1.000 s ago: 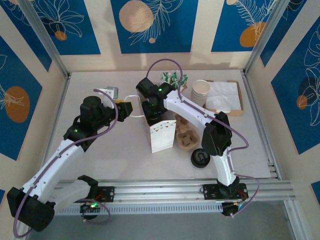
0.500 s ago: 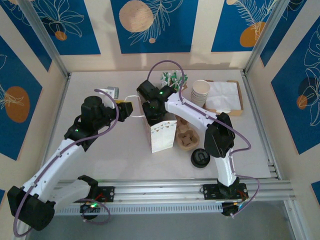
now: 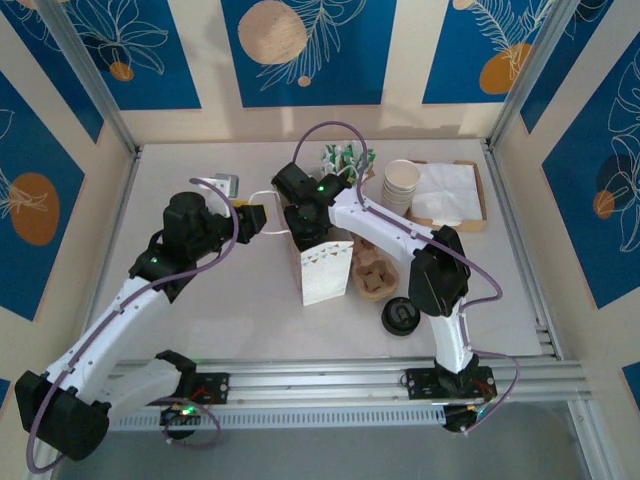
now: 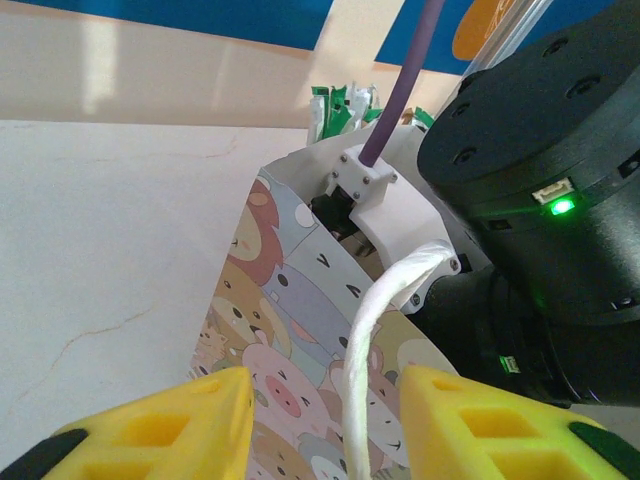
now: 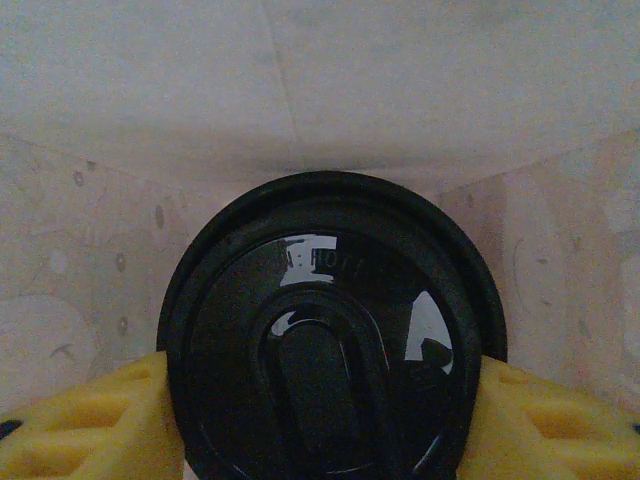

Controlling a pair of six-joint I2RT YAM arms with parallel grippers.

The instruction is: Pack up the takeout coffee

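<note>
Bag (image 3: 325, 272) mouth is taken up by the right gripper (image 5: 325, 405) and the coffee cup (image 5: 325, 320) clamped in it. Bag walls are seen close around the lid (a second hand would not fit inside). The left gripper (image 4: 325, 415) gap is crossed by the bag handle (image 4: 372, 320). Right of the bag, passage is blocked by the cup carrier (image 3: 375, 275) and lid stack (image 3: 400, 316). Back right is crowded by the cup stack (image 3: 402, 183), napkin tray (image 3: 484, 200) and sachets (image 3: 345, 157). Bare table (image 3: 230, 310) is found front left and front right.
</note>
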